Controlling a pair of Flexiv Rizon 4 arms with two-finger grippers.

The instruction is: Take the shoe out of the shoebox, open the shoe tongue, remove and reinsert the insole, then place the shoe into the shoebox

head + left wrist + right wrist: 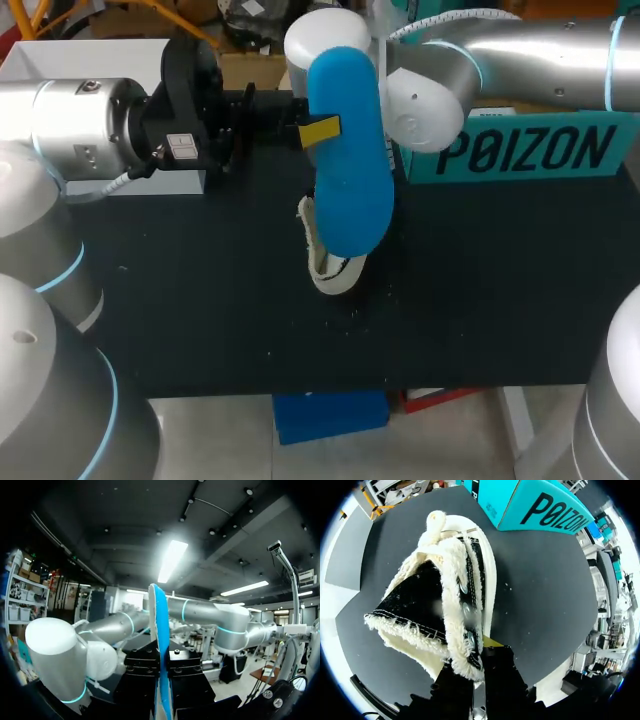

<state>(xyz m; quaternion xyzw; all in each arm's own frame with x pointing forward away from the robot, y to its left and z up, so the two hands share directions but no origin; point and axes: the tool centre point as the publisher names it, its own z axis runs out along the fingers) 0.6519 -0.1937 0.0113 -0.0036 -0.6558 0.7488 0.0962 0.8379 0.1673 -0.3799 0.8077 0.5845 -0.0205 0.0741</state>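
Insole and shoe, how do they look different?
The insole is plain smooth blue; the shoe is black and cream with fluffy trim. The insole is flat and thin; the shoe is hollow and bulky. The left claw holds the insole, the right claw the shoe. Both are pinched in claws.

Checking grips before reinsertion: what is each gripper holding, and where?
Left gripper pinches the insole at its side edge; right gripper holds the shoe by its fleecy rim.

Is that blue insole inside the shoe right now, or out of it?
Out. The left tool pinches the blue insole up in the air, and the shoe shows no blue in it.
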